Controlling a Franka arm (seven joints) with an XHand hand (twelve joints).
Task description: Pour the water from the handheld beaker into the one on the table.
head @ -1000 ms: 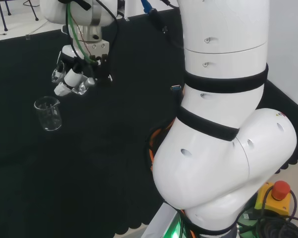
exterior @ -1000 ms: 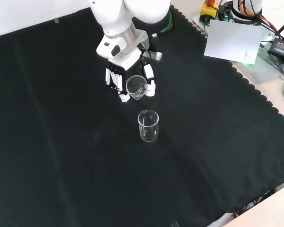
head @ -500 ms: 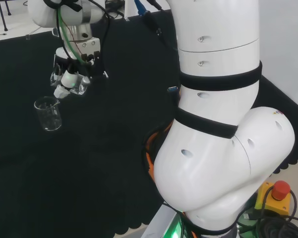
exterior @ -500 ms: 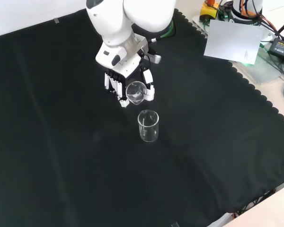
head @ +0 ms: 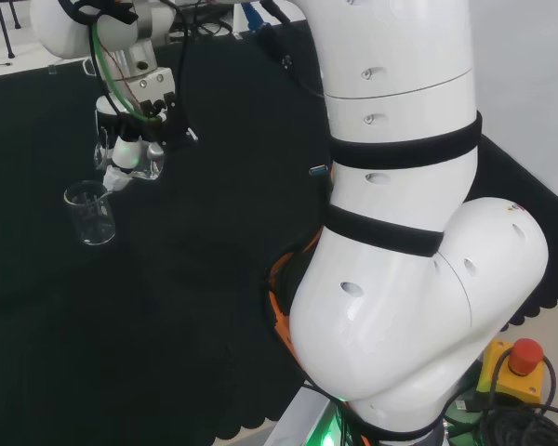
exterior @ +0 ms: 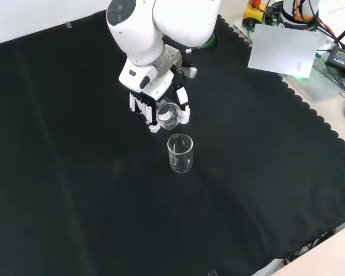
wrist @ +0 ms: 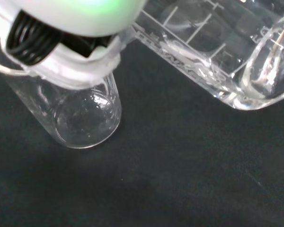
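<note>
A: Front view: what did the black and white hand [exterior: 158,109] hold?

B: Its fingers curled round a small clear glass beaker [exterior: 167,114], tilted.

A: And the second clear glass beaker [exterior: 180,153]?

B: Upright on the black cloth [exterior: 75,190], just below the hand, apart.

black cloth [exterior: 75,172], white sheet [exterior: 282,50], red button [head: 525,355]

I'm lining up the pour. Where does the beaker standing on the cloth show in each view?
Head view: the standing beaker is at the left, just below the robot hand.
Front view: near the middle, just below the robot hand.
Wrist view: seen from above, its round base on the cloth.
Shared landmark: the held beaker, tipped toward it.
</note>
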